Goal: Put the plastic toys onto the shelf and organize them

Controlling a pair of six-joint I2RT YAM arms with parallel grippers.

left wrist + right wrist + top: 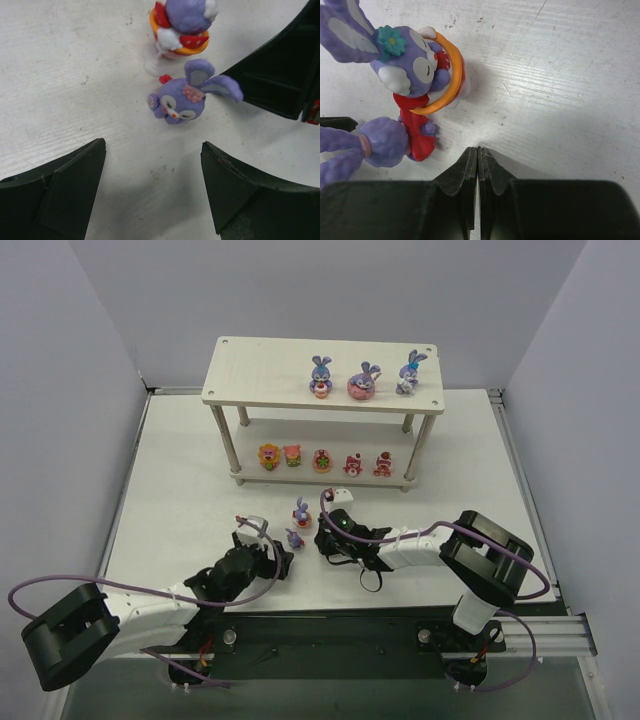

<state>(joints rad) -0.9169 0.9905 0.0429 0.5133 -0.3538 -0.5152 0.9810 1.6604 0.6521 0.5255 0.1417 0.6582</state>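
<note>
White tabletop (170, 500), and two toys stand on it, near of the shelf (260, 370). The left gripper (153, 145) has its fingers spread wide. The smaller bunny (177, 102) sits just beyond the gap, a touch right of centre, ears pointing right toward the right gripper (478, 150), which is pressed together on nothing. The orange-ringed bunny (182, 22) stands just beyond. Left looks better lined up: straight ahead.

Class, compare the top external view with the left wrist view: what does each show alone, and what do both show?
Only the top view: the shelf, three bunnies on its upper tier, five round toys on its lower tier. Only the wrist view: the face of the small bunny. Both: the open left gripper, that bunny and the orange-rimmed bunny beside it.
</note>
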